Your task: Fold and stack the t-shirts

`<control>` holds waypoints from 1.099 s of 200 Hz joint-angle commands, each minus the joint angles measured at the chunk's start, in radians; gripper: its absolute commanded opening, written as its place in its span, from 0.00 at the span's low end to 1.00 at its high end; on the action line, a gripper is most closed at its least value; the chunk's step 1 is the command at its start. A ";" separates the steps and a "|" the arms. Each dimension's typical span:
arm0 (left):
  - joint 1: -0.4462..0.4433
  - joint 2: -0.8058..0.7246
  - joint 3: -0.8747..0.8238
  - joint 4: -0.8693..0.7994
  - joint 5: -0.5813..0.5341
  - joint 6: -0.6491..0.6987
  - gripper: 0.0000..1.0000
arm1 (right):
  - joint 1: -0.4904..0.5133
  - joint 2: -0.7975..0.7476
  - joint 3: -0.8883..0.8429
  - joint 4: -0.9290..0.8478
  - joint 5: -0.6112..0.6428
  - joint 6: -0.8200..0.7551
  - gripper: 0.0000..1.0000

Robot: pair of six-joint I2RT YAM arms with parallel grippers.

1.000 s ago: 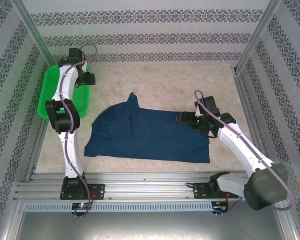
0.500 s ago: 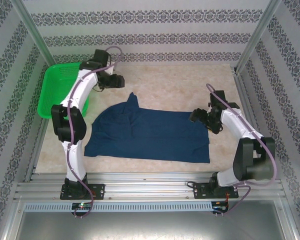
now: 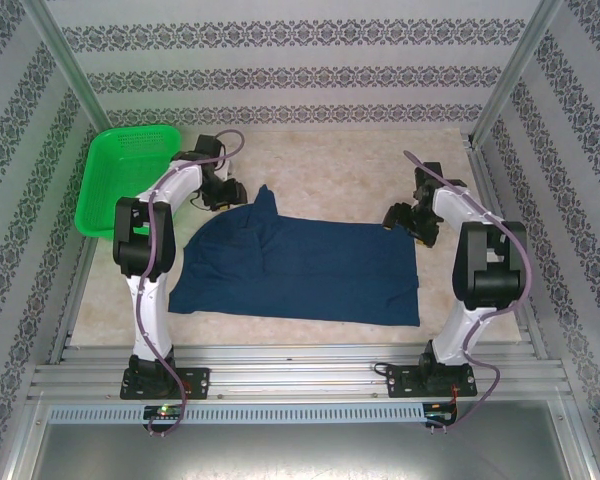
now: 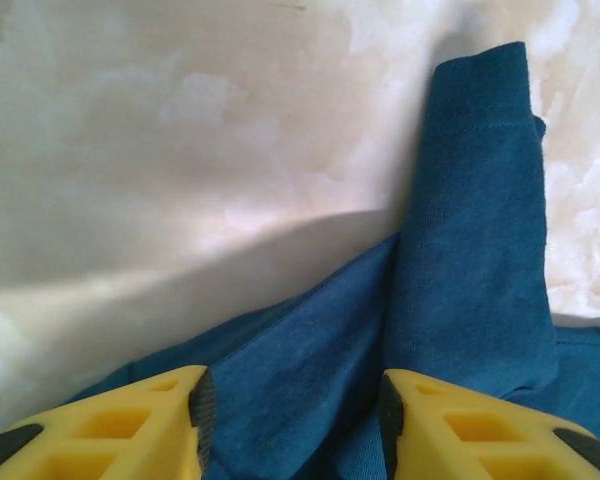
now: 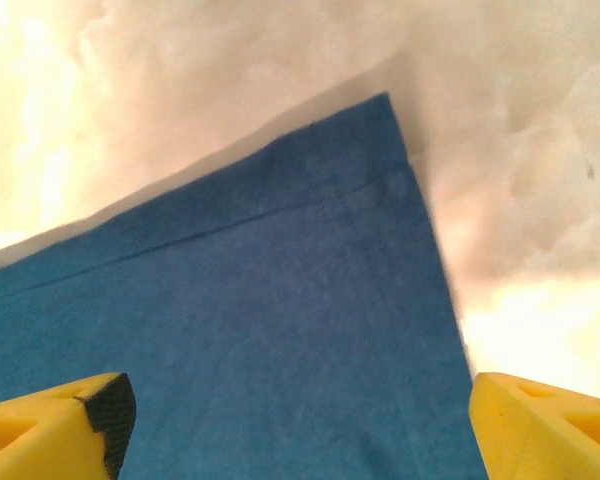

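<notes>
**Navy t-shirt (image 3: 300, 265) spread on the tabletop (image 3: 330, 170), with an arm at each of its far corners.**

The t-shirt lies roughly flat in the middle of the tabletop, plain side up, with one sleeve (image 4: 470, 200) pointing towards the far wall at its left end. The green basket (image 3: 100, 190) sits in the far-left corner, apart from the cloth. The left jaws hang low over the shirt beside that sleeve. Their yellow fingers (image 4: 130, 420) stand partly apart with blue fabric lying under the gap, not pinched. Whether the fingers touch the cloth I cannot tell. The right jaws are spread wide above the shirt's far-right hem corner (image 5: 380, 130), one finger (image 5: 60, 420) over the cloth and the other just past its side edge. They hold nothing.
</notes>
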 commanded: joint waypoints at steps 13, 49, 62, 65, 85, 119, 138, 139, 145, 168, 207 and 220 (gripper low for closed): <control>0.002 -0.010 -0.074 0.096 0.071 -0.053 0.42 | -0.016 0.075 0.079 0.010 0.052 -0.007 0.84; 0.028 -0.033 -0.177 0.176 0.133 -0.100 0.26 | -0.023 0.133 0.148 0.001 0.071 -0.010 0.79; 0.041 -0.052 -0.211 0.196 0.132 -0.110 0.17 | -0.023 0.156 0.167 -0.001 0.065 -0.017 0.74; 0.042 -0.055 -0.216 0.196 0.132 -0.109 0.16 | -0.023 0.161 0.171 0.000 0.062 -0.018 0.73; 0.046 -0.068 -0.224 0.198 0.129 -0.108 0.14 | -0.023 0.179 0.176 0.002 0.050 -0.013 0.67; 0.046 -0.092 -0.234 0.234 0.124 -0.132 0.12 | -0.023 0.189 0.164 -0.001 0.062 -0.007 0.54; 0.046 -0.099 -0.236 0.239 0.103 -0.136 0.10 | -0.026 0.205 0.172 -0.013 0.077 -0.009 0.46; 0.046 -0.100 -0.236 0.239 0.101 -0.136 0.10 | -0.025 0.205 0.172 -0.013 0.077 -0.009 0.46; 0.047 -0.103 -0.238 0.242 0.093 -0.136 0.09 | -0.025 0.210 0.174 -0.015 0.078 -0.009 0.43; 0.046 -0.132 -0.255 0.262 0.061 -0.149 0.08 | -0.030 0.221 0.181 -0.010 0.085 0.000 0.24; 0.047 -0.215 -0.309 0.307 -0.049 -0.176 0.09 | -0.033 0.181 0.161 0.034 0.083 -0.002 0.10; 0.046 -0.238 -0.328 0.337 -0.075 -0.190 0.09 | -0.033 0.162 0.149 0.049 0.080 -0.005 0.08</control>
